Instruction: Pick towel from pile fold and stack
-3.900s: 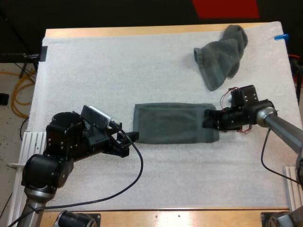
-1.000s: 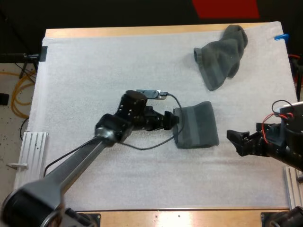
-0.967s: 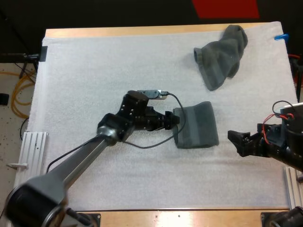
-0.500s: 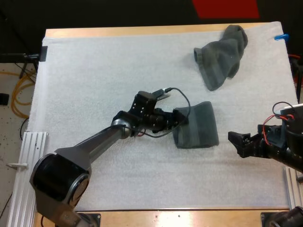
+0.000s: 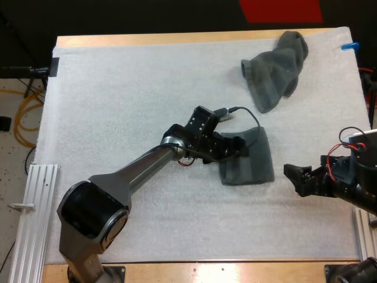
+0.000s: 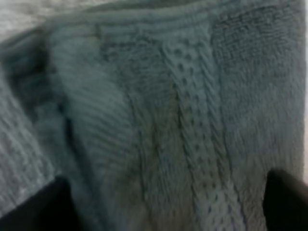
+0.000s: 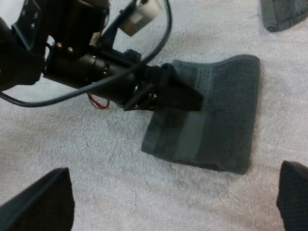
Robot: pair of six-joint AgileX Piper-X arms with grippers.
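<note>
A folded dark grey-green towel [image 5: 256, 162] lies on the white mat [image 5: 118, 88], right of the middle. My left gripper [image 5: 240, 146] reaches over its left part, low on the cloth, fingers open; close up the towel [image 6: 192, 96] spans the gap between the fingers [image 6: 57, 204] of my left gripper [image 6: 171, 192]. My right gripper [image 5: 293, 177] stands open to the right of the towel, apart from it. From there the towel [image 7: 216, 125] lies ahead with the left gripper [image 7: 185, 98] on its left side; my right gripper [image 7: 173, 192] holds nothing. A crumpled towel [image 5: 277, 68] lies at the far right.
The wooden table's far edge [image 5: 177, 39] runs behind the mat. Bare mat spreads over the left half and along the front. An edge of the crumpled towel [image 7: 284, 14] lies beyond the folded one.
My left gripper has slid to the right, from the folded towel's left edge onto the cloth; that edge has shifted well to the right. The right arm has risen and its gripper has opened.
</note>
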